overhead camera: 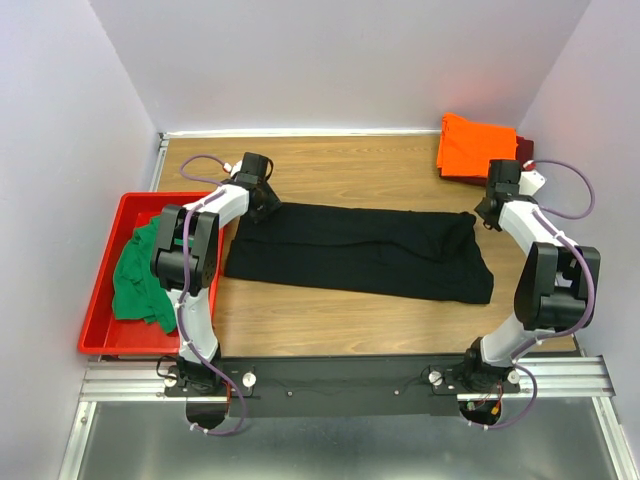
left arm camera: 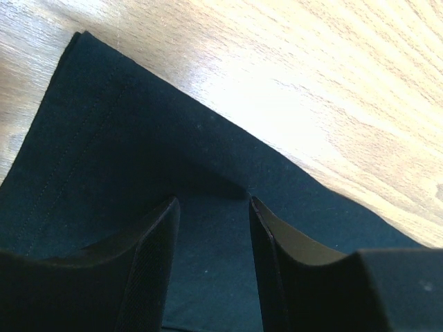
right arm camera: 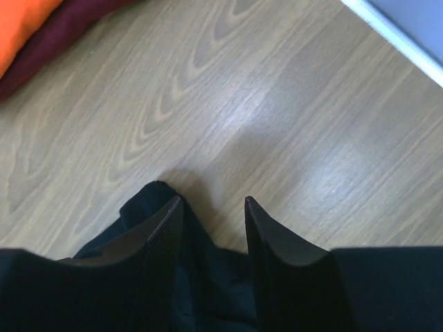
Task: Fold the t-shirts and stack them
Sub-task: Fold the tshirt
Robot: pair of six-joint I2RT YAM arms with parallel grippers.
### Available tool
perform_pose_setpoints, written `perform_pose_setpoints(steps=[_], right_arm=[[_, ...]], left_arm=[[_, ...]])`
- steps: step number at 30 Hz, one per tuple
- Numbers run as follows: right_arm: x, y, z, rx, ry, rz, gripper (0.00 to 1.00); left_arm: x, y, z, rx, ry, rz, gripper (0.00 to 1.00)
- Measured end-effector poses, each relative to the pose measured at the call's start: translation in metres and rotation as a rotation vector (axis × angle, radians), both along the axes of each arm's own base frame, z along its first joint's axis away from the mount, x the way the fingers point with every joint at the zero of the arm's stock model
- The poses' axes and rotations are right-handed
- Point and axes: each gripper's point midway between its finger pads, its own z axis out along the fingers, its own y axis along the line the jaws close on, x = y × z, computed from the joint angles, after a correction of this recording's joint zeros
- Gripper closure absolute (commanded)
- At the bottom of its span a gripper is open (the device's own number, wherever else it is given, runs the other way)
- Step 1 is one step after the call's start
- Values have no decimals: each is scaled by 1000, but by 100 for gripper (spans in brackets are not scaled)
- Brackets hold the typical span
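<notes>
The black t-shirt point(overhead camera: 360, 250) lies as a long folded band across the middle of the table. My left gripper point(overhead camera: 262, 205) is open at its far left corner, with flat black cloth point(left arm camera: 104, 152) under and between the fingers point(left arm camera: 156, 242). My right gripper point(overhead camera: 487, 215) is open at the shirt's far right end, its fingers point(right arm camera: 163, 235) just above a bunched edge of black cloth point(right arm camera: 145, 197). The orange t-shirt point(overhead camera: 475, 145) lies folded on the maroon one point(overhead camera: 524, 150) at the back right corner. The green t-shirt point(overhead camera: 140, 275) lies crumpled in the red tray point(overhead camera: 130, 200).
The red tray stands at the table's left edge. The right wrist view shows the orange point(right arm camera: 21, 21) and maroon point(right arm camera: 62, 34) cloth at its upper left and the white wall base point(right arm camera: 394, 34) at upper right. Bare wood point(overhead camera: 350, 170) lies beyond the black shirt.
</notes>
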Motion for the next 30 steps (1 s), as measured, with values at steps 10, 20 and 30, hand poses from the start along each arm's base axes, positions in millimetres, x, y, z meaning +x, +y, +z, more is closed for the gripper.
perform_pose_setpoints(steps=[10, 20, 30], right_arm=[[5, 26, -8, 88, -4, 109, 52], [24, 30, -14, 65, 19, 178, 48], [45, 34, -39, 79, 64, 240, 46]], left_arm=[[0, 0, 0, -1, 0, -1, 47], [0, 0, 0, 2, -1, -5, 47], [0, 0, 0, 4, -1, -7, 47]])
